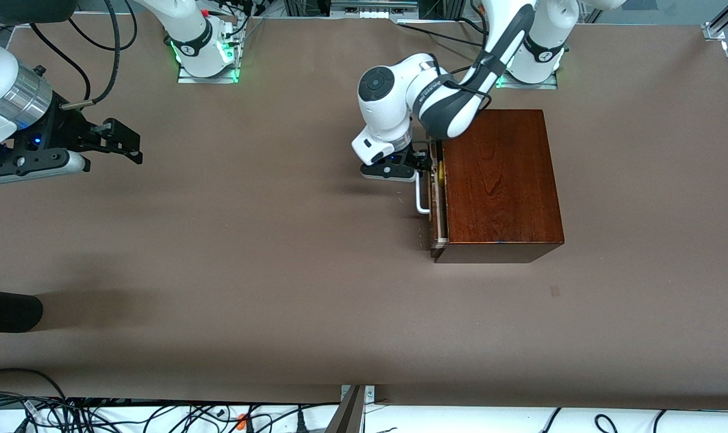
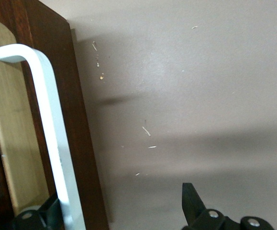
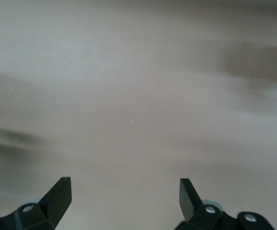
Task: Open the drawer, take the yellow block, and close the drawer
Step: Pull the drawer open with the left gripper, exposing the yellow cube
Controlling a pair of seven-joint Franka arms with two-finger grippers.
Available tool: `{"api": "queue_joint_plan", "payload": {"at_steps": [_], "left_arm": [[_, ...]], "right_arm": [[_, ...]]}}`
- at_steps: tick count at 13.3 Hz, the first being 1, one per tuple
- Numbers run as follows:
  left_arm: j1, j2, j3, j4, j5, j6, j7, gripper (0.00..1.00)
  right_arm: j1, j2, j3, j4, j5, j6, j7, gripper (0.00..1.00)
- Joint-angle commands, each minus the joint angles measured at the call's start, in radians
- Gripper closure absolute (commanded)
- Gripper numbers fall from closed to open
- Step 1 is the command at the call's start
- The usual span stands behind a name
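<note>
The dark reddish-brown wooden box (image 1: 500,175) stands at the left arm's end of the table. Its drawer (image 1: 437,207) is pulled out a small way. A sliver of the yellow block (image 1: 441,173) shows in the gap. My left gripper (image 1: 425,161) is at the white handle (image 1: 422,195), at its end farther from the front camera. In the left wrist view the left gripper (image 2: 119,196) is open, with the handle (image 2: 47,120) close against one finger and the other finger out over the table. My right gripper (image 1: 126,144) (image 3: 124,184) waits open over bare table at the right arm's end.
The brown tabletop (image 1: 249,252) spreads wide between the box and the right arm. A black rounded object (image 1: 6,310) juts in at the right arm's end, nearer the front camera. Cables (image 1: 99,415) run along the edge nearest the front camera.
</note>
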Motion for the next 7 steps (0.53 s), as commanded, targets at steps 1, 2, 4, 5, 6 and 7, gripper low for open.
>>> {"api": "queue_joint_plan", "payload": {"at_steps": [1,2,4,5,6,7], "left_arm": [[-0.031,0.081,-0.004,0.084,0.005,0.058,-0.040,0.00],[-0.031,0.085,-0.004,0.100,-0.008,0.058,-0.045,0.00],[-0.040,0.110,-0.002,0.152,-0.058,0.058,-0.053,0.00],[-0.046,0.120,-0.004,0.179,-0.067,0.057,-0.053,0.00],[-0.048,0.133,-0.004,0.192,-0.069,0.057,-0.054,0.00],[-0.055,0.139,-0.002,0.203,-0.069,0.057,-0.069,0.00]], "right_arm": [[0.000,-0.006,0.002,0.009,-0.012,-0.010,0.001,0.00],[0.000,-0.005,0.002,0.009,-0.012,-0.010,0.001,0.00],[0.000,-0.006,0.002,0.009,-0.013,-0.010,0.001,0.00],[0.000,-0.006,0.002,0.009,-0.013,-0.010,0.001,0.00],[0.000,-0.006,0.002,0.009,-0.013,-0.010,0.004,0.00],[0.000,-0.006,0.002,0.009,-0.013,-0.010,0.007,0.00]]}}
